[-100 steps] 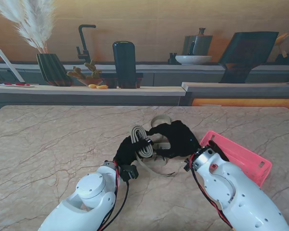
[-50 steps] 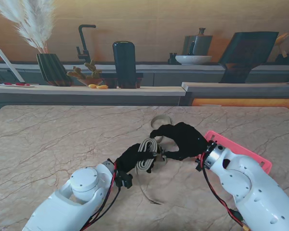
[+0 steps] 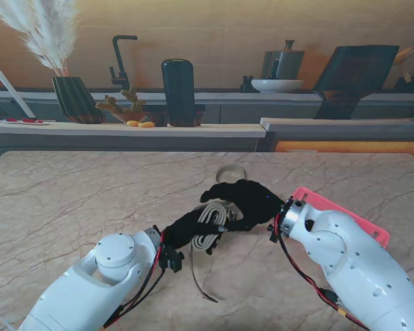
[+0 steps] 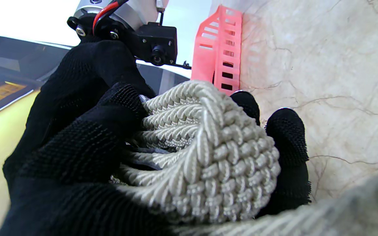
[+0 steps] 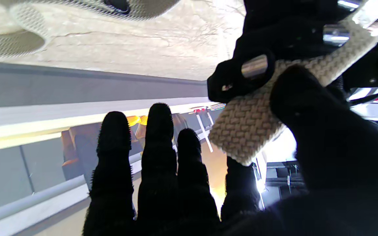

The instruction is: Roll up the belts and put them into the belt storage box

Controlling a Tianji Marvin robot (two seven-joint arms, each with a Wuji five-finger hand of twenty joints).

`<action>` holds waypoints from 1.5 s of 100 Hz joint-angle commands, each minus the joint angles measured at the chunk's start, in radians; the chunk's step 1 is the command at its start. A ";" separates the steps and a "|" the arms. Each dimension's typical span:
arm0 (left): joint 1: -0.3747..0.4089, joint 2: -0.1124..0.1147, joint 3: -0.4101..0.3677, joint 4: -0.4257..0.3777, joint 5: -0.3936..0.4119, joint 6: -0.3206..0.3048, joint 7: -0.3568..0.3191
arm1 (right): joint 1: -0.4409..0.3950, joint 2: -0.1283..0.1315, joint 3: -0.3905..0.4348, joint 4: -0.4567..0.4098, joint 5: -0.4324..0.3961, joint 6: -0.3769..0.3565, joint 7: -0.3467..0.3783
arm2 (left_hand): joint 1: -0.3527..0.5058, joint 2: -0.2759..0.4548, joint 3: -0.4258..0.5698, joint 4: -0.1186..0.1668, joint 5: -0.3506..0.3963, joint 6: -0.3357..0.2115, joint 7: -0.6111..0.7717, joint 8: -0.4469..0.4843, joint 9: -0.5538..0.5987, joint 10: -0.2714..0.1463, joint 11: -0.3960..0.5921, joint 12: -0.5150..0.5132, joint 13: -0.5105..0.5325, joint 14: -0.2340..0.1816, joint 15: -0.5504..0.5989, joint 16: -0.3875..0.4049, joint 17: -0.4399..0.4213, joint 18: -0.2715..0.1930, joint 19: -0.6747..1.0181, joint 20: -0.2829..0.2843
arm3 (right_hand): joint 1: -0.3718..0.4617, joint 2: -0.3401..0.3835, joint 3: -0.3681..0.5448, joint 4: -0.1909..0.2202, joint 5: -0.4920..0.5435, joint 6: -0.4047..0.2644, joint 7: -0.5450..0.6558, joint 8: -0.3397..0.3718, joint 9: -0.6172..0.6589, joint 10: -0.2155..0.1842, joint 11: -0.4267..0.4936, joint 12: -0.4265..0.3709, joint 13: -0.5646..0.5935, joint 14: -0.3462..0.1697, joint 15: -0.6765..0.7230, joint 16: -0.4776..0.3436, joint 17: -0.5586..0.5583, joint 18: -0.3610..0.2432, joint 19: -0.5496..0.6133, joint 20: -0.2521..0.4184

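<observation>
The rolled belt (image 3: 208,225) is gripped in the left hand (image 3: 186,228), above the surface. The right hand (image 3: 246,202) is open around it, with the thumb beside the belt. The pink box (image 3: 345,219) lies right of both hands, nearer the right hand.

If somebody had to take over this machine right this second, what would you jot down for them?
Left hand: closed around a partly rolled beige woven belt, held over the table.
Right hand: thumb beside a strap of that belt; its other fingers are stretched out.
The belt's loose tail trails on the table toward me. The pink storage box sits to the right, mostly hidden behind the right arm. Another pale strap lies farther away.
Done: roll started.
Left: finish rolling, put it in the box.
</observation>
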 commanded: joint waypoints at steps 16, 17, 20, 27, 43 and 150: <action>0.005 -0.003 -0.002 -0.006 -0.007 -0.007 0.000 | 0.053 -0.022 -0.071 0.073 0.044 -0.031 -0.018 | -0.006 -0.039 0.003 0.030 0.035 -0.048 0.039 -0.001 0.049 -0.077 0.113 0.003 0.050 -0.077 0.065 -0.003 0.014 -0.017 0.033 -0.016 | 0.048 0.015 0.090 0.010 0.271 -0.081 0.128 0.036 0.275 -0.078 0.094 0.012 0.162 -0.076 0.107 0.076 0.076 -0.058 0.048 -0.002; 0.006 -0.003 -0.002 -0.006 -0.007 -0.007 0.001 | 0.055 -0.023 -0.074 0.077 0.048 -0.031 -0.021 | -0.005 -0.039 0.003 0.030 0.035 -0.047 0.038 -0.001 0.048 -0.077 0.113 0.003 0.051 -0.078 0.065 -0.003 0.014 -0.017 0.033 -0.016 | 0.050 0.016 0.091 0.010 0.285 -0.087 0.135 0.038 0.289 -0.079 0.098 0.013 0.170 -0.078 0.111 0.078 0.079 -0.060 0.051 -0.002; 0.006 -0.004 -0.003 -0.006 -0.008 -0.007 0.002 | 0.060 -0.027 -0.082 0.087 0.057 -0.033 -0.031 | -0.008 -0.038 0.003 0.029 0.034 -0.049 0.037 0.000 0.049 -0.076 0.113 0.002 0.051 -0.078 0.065 -0.003 0.014 -0.017 0.033 -0.017 | 0.065 0.020 0.084 -0.022 0.328 -0.120 0.182 0.013 0.346 -0.090 0.107 0.020 0.197 -0.085 0.134 0.105 0.090 -0.064 0.069 -0.010; 0.009 -0.006 -0.005 -0.008 -0.013 -0.006 0.009 | 0.069 -0.034 -0.100 0.106 0.090 -0.035 -0.039 | -0.007 -0.038 0.006 0.028 0.035 -0.047 0.036 0.002 0.050 -0.075 0.114 0.002 0.050 -0.079 0.064 -0.003 0.014 -0.018 0.033 -0.018 | 0.111 0.015 0.035 -0.096 0.385 -0.198 0.316 -0.086 0.456 -0.105 0.129 0.032 0.252 -0.094 0.180 0.143 0.108 -0.062 0.096 -0.021; 0.015 -0.012 -0.009 -0.013 -0.011 0.006 0.038 | 0.076 -0.045 -0.123 0.129 0.150 -0.039 -0.039 | -0.007 -0.032 0.005 0.023 0.034 -0.047 0.031 0.004 0.047 -0.072 0.114 0.002 0.050 -0.077 0.062 -0.002 0.014 -0.015 0.032 -0.021 | 0.140 0.072 -0.016 -0.106 0.560 -0.300 0.473 -0.172 0.638 -0.134 0.135 0.080 0.325 -0.084 0.258 0.197 0.108 0.000 0.121 -0.004; 0.102 -0.095 -0.035 -0.100 -0.040 0.038 0.438 | -0.045 -0.074 0.002 0.025 -0.105 0.329 -0.445 | 0.090 0.199 -0.202 0.028 0.009 -0.031 -0.209 -0.116 -0.152 0.092 -0.372 -0.386 -0.217 0.044 -0.349 -0.226 -0.183 -0.018 -0.154 -0.032 | 0.170 -0.015 0.079 -0.081 0.657 -0.139 0.517 -0.272 0.714 -0.061 0.221 0.059 0.317 -0.002 0.397 0.232 0.101 0.052 0.164 -0.016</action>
